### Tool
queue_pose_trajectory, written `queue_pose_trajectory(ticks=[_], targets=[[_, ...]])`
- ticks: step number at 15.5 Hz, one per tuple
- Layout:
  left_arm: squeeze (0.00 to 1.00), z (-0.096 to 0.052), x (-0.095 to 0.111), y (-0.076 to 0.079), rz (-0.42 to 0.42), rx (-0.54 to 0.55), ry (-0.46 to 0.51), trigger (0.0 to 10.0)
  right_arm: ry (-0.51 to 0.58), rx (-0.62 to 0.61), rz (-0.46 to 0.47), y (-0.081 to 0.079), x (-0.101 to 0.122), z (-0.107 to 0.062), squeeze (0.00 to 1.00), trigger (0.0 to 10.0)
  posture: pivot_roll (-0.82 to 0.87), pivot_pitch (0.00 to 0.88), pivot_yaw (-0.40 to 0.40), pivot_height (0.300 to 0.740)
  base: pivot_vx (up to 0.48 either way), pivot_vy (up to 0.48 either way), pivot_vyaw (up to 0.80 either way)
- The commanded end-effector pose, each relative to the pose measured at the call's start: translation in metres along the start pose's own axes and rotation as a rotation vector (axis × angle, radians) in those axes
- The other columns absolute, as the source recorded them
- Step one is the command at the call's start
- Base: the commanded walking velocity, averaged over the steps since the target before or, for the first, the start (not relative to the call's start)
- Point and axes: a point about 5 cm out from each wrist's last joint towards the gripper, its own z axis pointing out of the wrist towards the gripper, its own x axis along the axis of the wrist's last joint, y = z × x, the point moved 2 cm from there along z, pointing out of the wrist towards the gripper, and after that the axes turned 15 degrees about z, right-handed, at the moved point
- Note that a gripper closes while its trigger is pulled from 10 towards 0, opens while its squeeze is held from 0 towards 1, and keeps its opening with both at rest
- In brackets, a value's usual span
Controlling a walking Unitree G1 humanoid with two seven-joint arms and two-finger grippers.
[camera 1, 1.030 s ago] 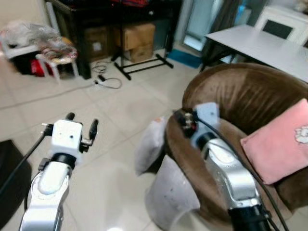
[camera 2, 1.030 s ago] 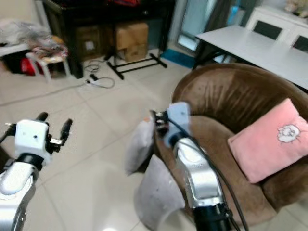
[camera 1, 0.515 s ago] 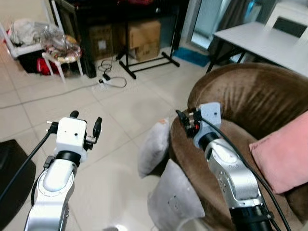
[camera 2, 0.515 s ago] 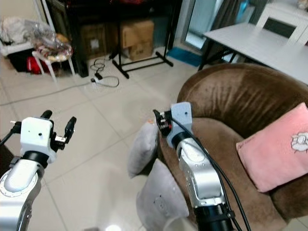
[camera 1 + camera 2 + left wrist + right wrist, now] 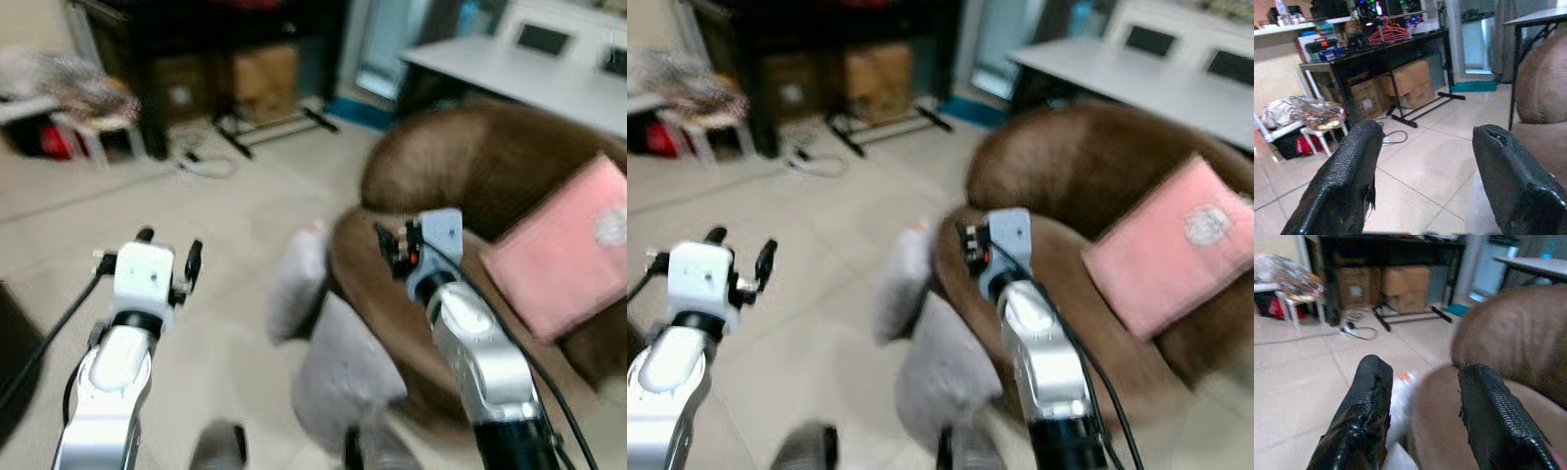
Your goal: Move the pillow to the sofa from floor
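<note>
Two grey pillows were on the tiled floor [image 5: 225,235], both against the front of the brown sofa [image 5: 470,186]. One grey pillow [image 5: 297,284] stood almost upright, its long axis running from the floor upward, and it leaned on the rounded edge of the sofa. The other grey pillow [image 5: 343,367] lay lower and closer to the robot, touching the base of the sofa. The head views were blurred, so their outlines were not sharp.

The right claw [image 5: 392,247] hung above the front edge of the sofa seat, with its fingers wide apart and nothing between them. The upright pillow lay below this claw and to the robot's left of it, just beside the sofa edge; in the right wrist view a pale piece of it [image 5: 1399,396] showed low between the two black fingers [image 5: 1369,396]. The left claw [image 5: 168,257] was held over bare floor, well apart from both pillows, also spread open and empty.

I judged the right arm the nearer one for the pickup. It would have to go down and a little to the left, to close across the narrow thickness of the upright pillow.

A pink pillow [image 5: 568,245] already lay on the sofa seat.
</note>
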Motion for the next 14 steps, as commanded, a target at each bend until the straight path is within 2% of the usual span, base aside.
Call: queue_pose_trajectory(ticks=[1,4,6,9,10,14], targets=[[0.0,-0.0024,-0.0039,0.0009,0.003,0.006,-0.015,10.0,0.009,-0.019,-0.009,0.0051,0.0028,0.0009,0.0,10.0,-0.08,0.0,-0.078,0.595,0.0,0.0,0.0],[0.0,-0.0027,-0.0051,0.0009,0.009,0.009,-0.014,10.0,0.018,-0.014,-0.028,0.0045,0.0039,0.0018,0.0,10.0,-0.08,0.0,-0.077,0.561,0.0,0.0,0.0],[0.0,-0.0027,-0.0054,0.0014,0.002,0.002,-0.01,10.0,0.011,-0.012,-0.046,0.0036,0.0027,0.0023,0.0,10.0,-0.08,0.0,-0.077,0.561,0.0,0.0,0.0],[0.0,-0.0037,-0.0051,0.0008,-0.012,0.002,-0.001,10.0,0.009,-0.014,-0.058,0.0053,0.0025,0.0026,0.0,10.0,-0.08,0.0,-0.078,0.561,0.272,0.0,0.0],[0.0,-0.0043,-0.0055,0.0008,-0.013,0.001,0.0,10.0,0.0,0.008,-0.099,0.0025,0.0019,0.003,0.0,10.0,-0.08,0.0,-0.081,0.561,0.311,0.0,0.54],[0.0,-0.0054,-0.006,0.0006,-0.015,-0.002,0.002,10.0,-0.003,0.009,-0.104,0.0007,0.0006,0.0034,0.0,10.0,-0.08,0.0,-0.085,0.561,0.311,0.0,0.73]])
